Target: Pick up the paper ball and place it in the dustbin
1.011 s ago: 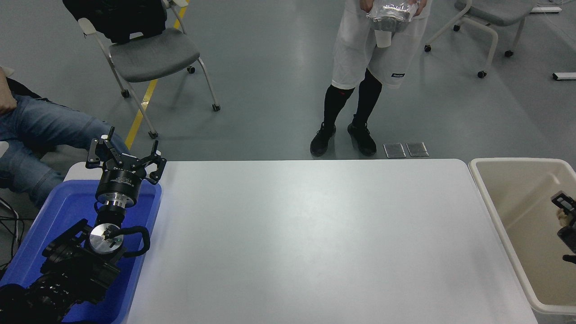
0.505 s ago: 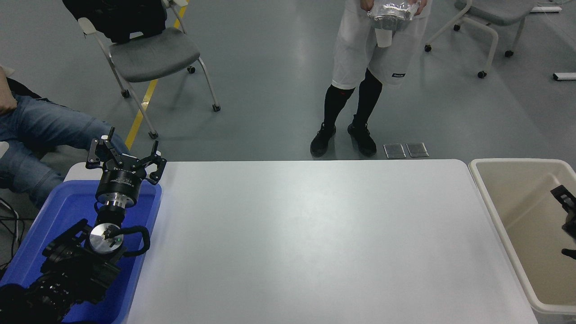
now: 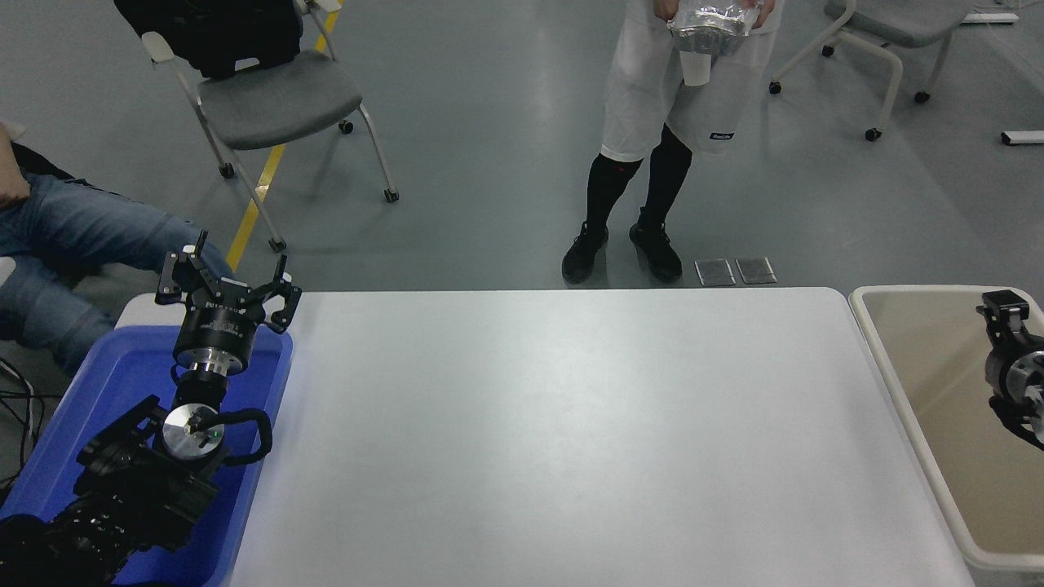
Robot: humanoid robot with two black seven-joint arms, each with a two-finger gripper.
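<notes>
1. At 7 o'clock the parked left arm reaches over the shallow bright blue plastic tray [image 3: 98, 383]; its black left gripper [image 3: 224, 281] sits above the tray's far rim, fingers spread apart with nothing between them.
2. The white rectangular table [image 3: 555, 440] fills the middle of the view.
3. At 3 o'clock the large beige plastic dustbin [image 3: 889, 359] with its thick rounded rim stands just beside the table's right edge, its visible floor smooth and bare.
4. The black right gripper [image 3: 1005, 306] enters from the right edge above the dustbin's far half; part of it is cut off by the frame, so I cannot tell whether its fingers are apart or together.
5. The crumpled tan paper ball shows nowhere in this view.
6. At 12 o'clock a person in white shorts [image 3: 669, 106] stands on the grey floor beyond the table, holding a crinkled silvery bundle [image 3: 708, 20].
7. At 10 o'clock a grey-seated chair [image 3: 277, 102] stands near a seated person's jeans [image 3: 81, 228].
</notes>
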